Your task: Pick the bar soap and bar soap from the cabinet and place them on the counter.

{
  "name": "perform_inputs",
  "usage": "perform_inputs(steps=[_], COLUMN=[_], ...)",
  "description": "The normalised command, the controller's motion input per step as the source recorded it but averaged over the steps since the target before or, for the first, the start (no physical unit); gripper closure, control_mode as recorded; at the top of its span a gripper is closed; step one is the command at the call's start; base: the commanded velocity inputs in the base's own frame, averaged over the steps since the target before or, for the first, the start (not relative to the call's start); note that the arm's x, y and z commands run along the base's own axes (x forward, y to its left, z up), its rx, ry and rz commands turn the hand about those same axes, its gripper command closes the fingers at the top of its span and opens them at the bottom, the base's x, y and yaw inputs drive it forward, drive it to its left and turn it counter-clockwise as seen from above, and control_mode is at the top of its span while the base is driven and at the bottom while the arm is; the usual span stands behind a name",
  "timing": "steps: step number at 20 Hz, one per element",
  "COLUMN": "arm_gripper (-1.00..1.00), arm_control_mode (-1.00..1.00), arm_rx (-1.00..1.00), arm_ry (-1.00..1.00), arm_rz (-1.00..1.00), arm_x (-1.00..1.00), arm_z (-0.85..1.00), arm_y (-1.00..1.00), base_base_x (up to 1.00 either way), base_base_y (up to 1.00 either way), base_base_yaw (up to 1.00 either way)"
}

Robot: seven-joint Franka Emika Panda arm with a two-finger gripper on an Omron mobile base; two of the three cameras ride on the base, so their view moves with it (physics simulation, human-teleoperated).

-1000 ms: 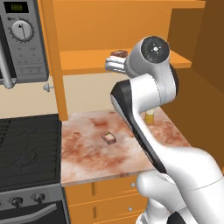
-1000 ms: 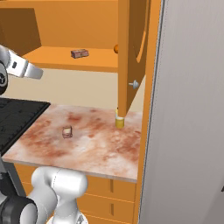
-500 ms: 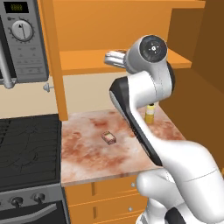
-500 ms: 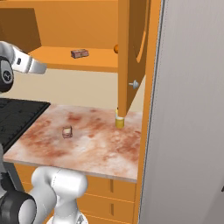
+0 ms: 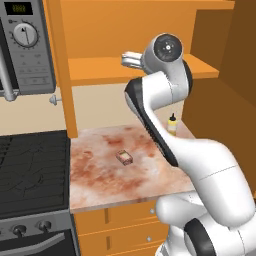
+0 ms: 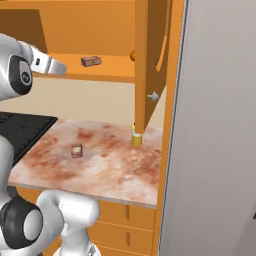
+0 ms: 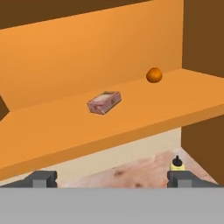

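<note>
Hand view: bar soap (image 7: 104, 102) lies flat on the cabinet shelf (image 7: 65, 127), long axis slanting toward the orange ball (image 7: 154, 75); gripper (image 7: 111, 178) spread wide, empty; yellow bottle (image 7: 176, 163) partly hidden.

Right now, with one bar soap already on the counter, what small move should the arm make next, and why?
Probably ease the open gripper forward and slightly left toward the bar soap on the cabinet shelf. That soap lies ahead of the gripper, apart from it, with the orange ball well off to one side, while the other bar soap already rests on the counter.

matt orange wood cabinet (image 7: 65, 131), mottled stone-look counter (image 5: 100, 175), pinkish matt bar soap (image 7: 104, 102)
</note>
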Motion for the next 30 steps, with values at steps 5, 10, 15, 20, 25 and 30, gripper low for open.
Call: perform_inputs(steps=[5,10,15,20,25,30], arm_gripper=[-1.0,-1.0,-1.0,-1.0,-1.0,-1.0], arm_control_mode=[-1.0,-1.0,-1.0,-1.0,-1.0,-1.0], arm_rx=[-0.01,-0.01,-0.02,-0.07,-0.07,0.0], arm_ry=[0.01,0.04,0.13,0.25,0.13,-0.14], arm_rz=[0.0,0.0,0.01,-0.02,0.0,0.0], arm_x=[0.64,0.66,0.6,0.58,0.5,0.09], arm_z=[0.0,0.0,0.0,0.02,0.02,0.0], arm_y=[-0.25,-0.22,-0.1,0.11,0.03,0.02], base_base_x=[0.0,0.0,0.0,0.0,0.0,0.0], base_base_y=[0.0,0.0,0.0,0.0,0.0,0.0], base_base_yaw=[0.0,0.0,0.0,0.0,0.0,0.0])
